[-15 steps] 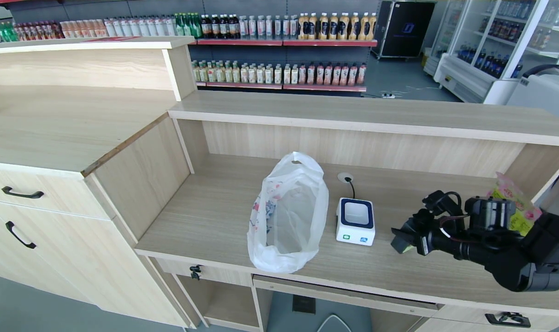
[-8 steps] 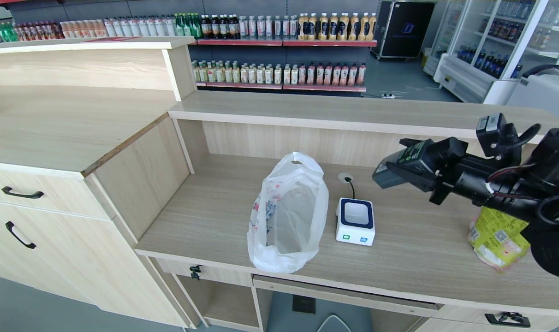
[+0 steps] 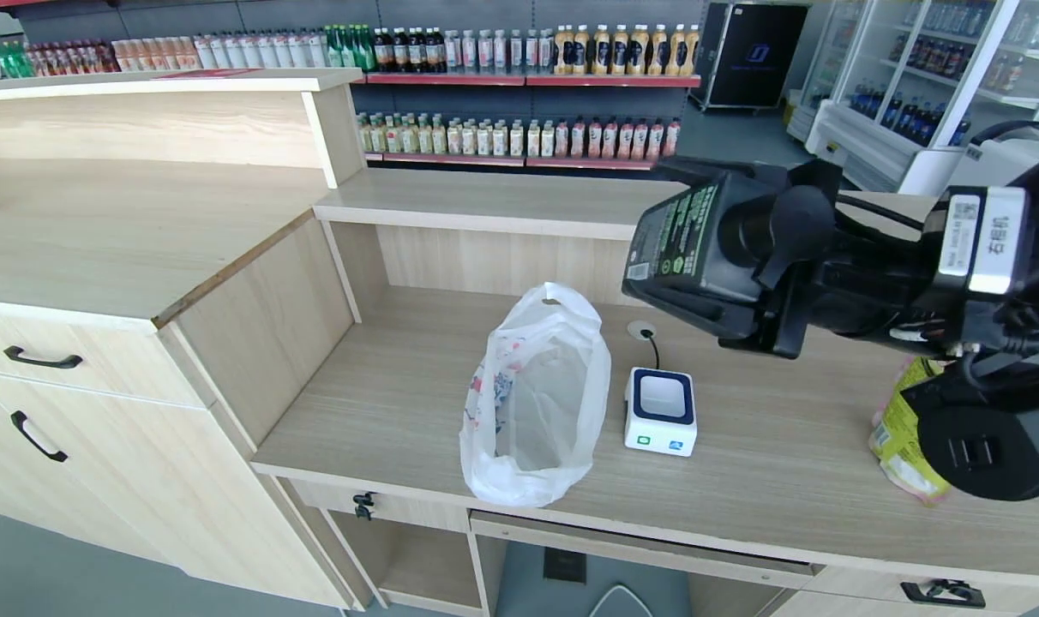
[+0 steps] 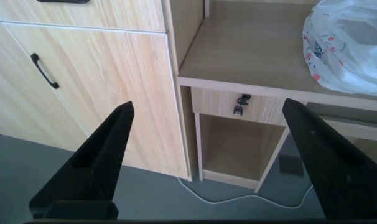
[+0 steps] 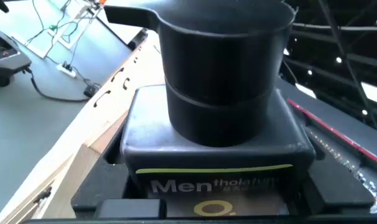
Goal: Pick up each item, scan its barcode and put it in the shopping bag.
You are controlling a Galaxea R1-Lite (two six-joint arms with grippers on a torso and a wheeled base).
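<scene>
Black fingers of your left gripper [image 4: 206, 107] stand wide apart with nothing between them, off the front left corner of the counter [image 3: 785, 488], well above its top. Next along, the shopping bag [image 3: 532, 403] stands near the front edge, mouth up. It is thin film, so expect it to be limp and to collapse or slide if an item pushes its rim; whether anything lies deep inside is hard to make out. Just beside it to the right sits the scanner [image 3: 661, 411], window up. Above and to the right of that, well clear of the counter, your right gripper [image 3: 768, 266] is clamped on the black bottle [image 3: 691, 248], label side facing the bag. Judge it as stiff, smooth plastic with some weight if full, so likely to slip or twist; the flat sides of the body below the cap [image 5: 226, 68] are the place to hold. A pale patch at the label's lower corner may be the barcode, too small to be sure. The fingers leave most of the bottle's label side in view. At the right end of the counter, the yellow snack pouch [image 3: 901, 428] looks soft and crinkly, and the arm covers most of it.
</scene>
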